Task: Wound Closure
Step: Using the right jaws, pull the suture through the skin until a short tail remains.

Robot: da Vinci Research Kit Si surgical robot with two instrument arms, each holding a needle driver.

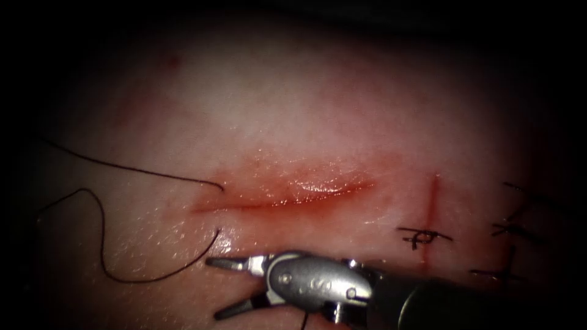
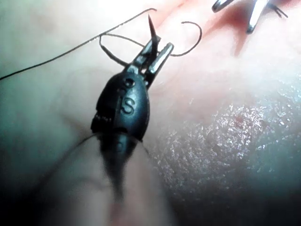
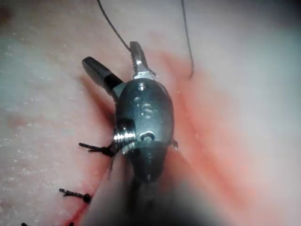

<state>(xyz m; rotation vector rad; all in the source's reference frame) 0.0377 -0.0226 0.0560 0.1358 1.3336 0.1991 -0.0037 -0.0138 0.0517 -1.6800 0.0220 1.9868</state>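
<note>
Two tools: the right arm's needle driver comes in low from the right of the endoscope view; the left arm's needle driver shows in its own wrist view

Right jaws: spread wide open, holding nothing – the same in the right wrist view; they lie just below the cut, with the upper jaw close to the tissue

Left jaws: closed on the needle; a short dark pointed end stands out past the jaw tips; where along its curve the grip sits, I cannot tell

Needle: held off the tissue, not in it

Thread: dark, loose on the tissue to the left of the cut in two long strands; one ends at the cut's left end, the other curls round and ends just beside the right tool's upper jaw; in the left wrist view a strand runs to the left jaws

Cut: lies across the middle of the tissue – unclosed, wet with red fluid

Knotted stitches: to the right of the cut, with short cut ends
</note>
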